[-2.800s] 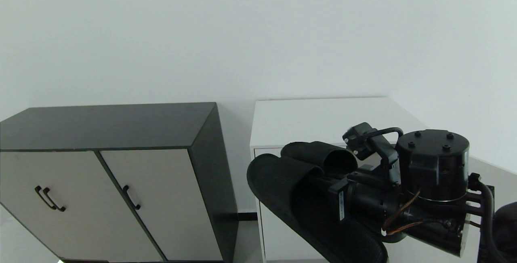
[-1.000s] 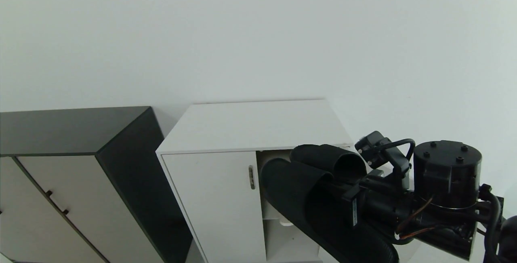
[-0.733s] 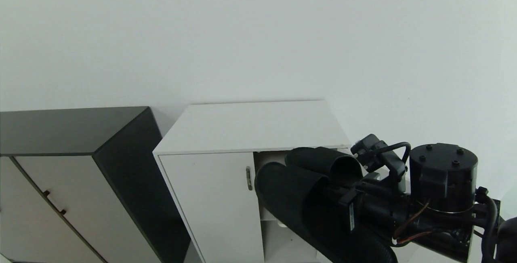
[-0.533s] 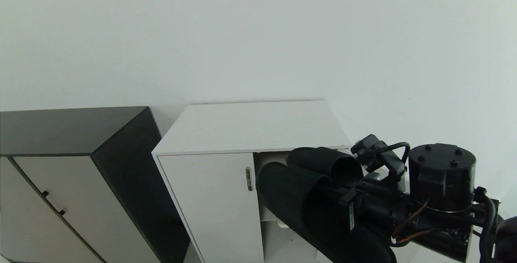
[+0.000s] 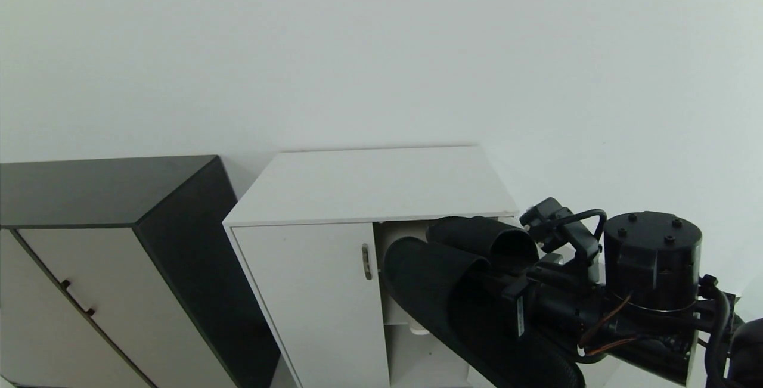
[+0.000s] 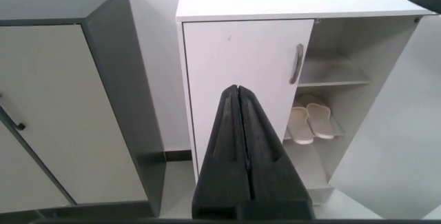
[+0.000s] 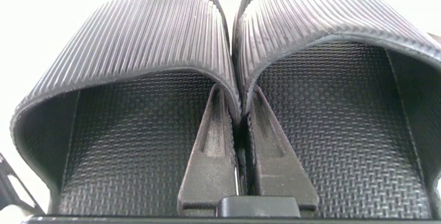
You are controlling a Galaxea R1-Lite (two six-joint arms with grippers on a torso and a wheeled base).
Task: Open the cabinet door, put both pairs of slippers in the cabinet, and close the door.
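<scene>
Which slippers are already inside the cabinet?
The white slippers, lying inside the white cabinet. The black slippers are clamped in the right gripper.

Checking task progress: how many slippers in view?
4. Two black slippers side by side, held by the right gripper. Two white slippers inside the open cabinet, below a shelf. More may hide behind its shut door.

A white cabinet (image 5: 369, 185) stands with its left door (image 5: 310, 298) shut and its right side open. Inside, a pair of white slippers (image 6: 313, 123) lies side by side, soles down, beneath a shelf (image 6: 331, 79). A pair of black ribbed slippers (image 5: 441, 281) hangs in the air just before the opening, side by side, their inner edges pinched together by the right end effector (image 7: 238, 96).
</scene>
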